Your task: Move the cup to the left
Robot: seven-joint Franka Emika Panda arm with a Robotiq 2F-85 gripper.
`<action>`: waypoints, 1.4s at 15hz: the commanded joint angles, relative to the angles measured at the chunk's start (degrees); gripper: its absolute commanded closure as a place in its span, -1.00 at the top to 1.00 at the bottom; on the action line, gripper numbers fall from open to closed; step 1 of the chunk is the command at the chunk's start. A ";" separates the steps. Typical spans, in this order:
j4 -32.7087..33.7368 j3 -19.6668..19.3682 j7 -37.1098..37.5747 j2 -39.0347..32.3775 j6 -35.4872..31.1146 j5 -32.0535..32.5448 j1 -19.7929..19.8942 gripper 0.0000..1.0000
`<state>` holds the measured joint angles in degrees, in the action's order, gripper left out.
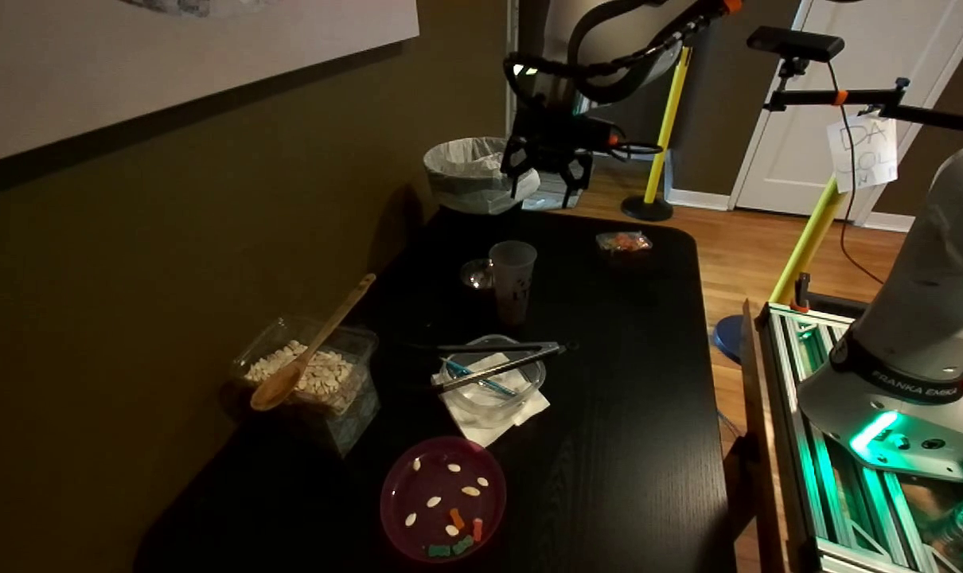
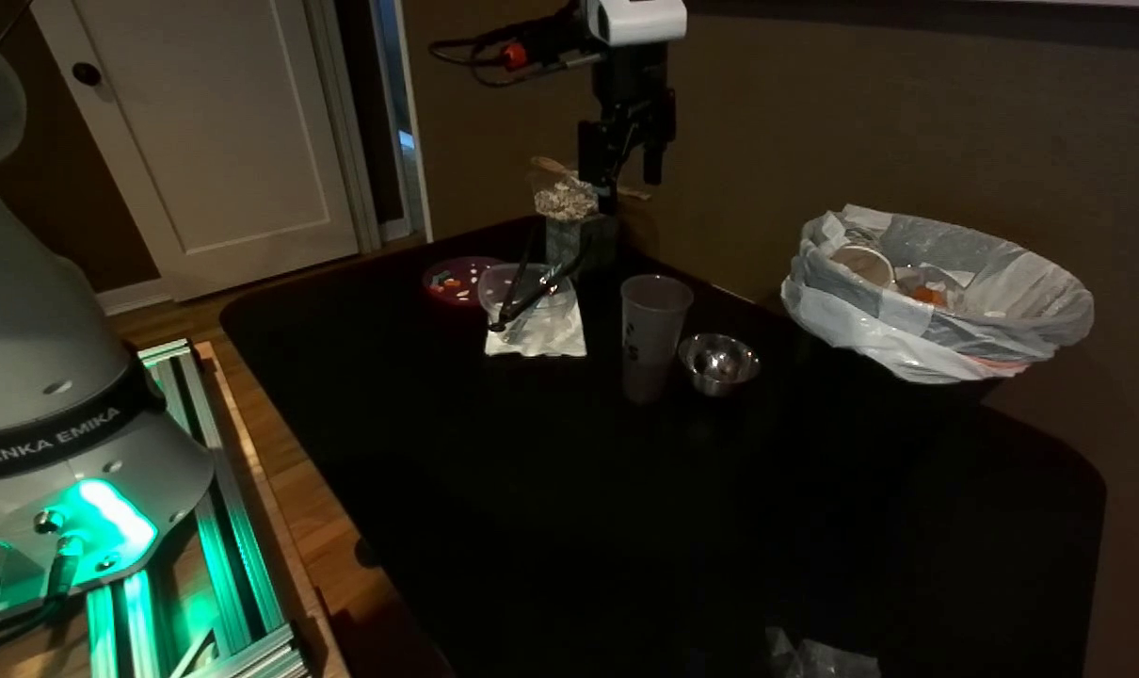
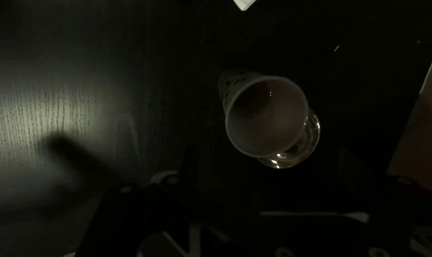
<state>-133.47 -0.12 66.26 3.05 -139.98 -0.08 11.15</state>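
The cup is a see-through greyish tumbler with a pale rim and dark print. It stands upright on the black table in both exterior views. In the wrist view the cup shows from above, ahead of the dim fingers, and its mouth looks empty. My gripper hangs in the air above the table, higher than the cup and apart from it. It also shows in an exterior view. Its fingers are spread with nothing between them.
A small shiny metal bowl stands close beside the cup. A clear tub with tongs, a red dish, a box of tan snacks with a wooden spoon, a bag-lined bin and a small clear packet are also around.
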 commanded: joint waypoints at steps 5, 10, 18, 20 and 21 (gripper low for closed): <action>2.61 -4.43 3.25 -13.88 -2.29 1.91 -2.70 1.00; 4.46 -6.12 2.45 -19.41 -8.74 -0.18 -4.99 1.00; 7.35 -8.79 3.03 -23.19 -9.59 -1.07 -7.31 0.31; 7.79 -9.10 2.93 -23.80 -9.54 -1.55 -7.37 -0.02; 8.03 -9.21 2.87 -24.12 -9.48 -1.82 -7.38 -0.16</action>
<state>-126.74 -8.14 69.05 -19.21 -148.83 -0.20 4.89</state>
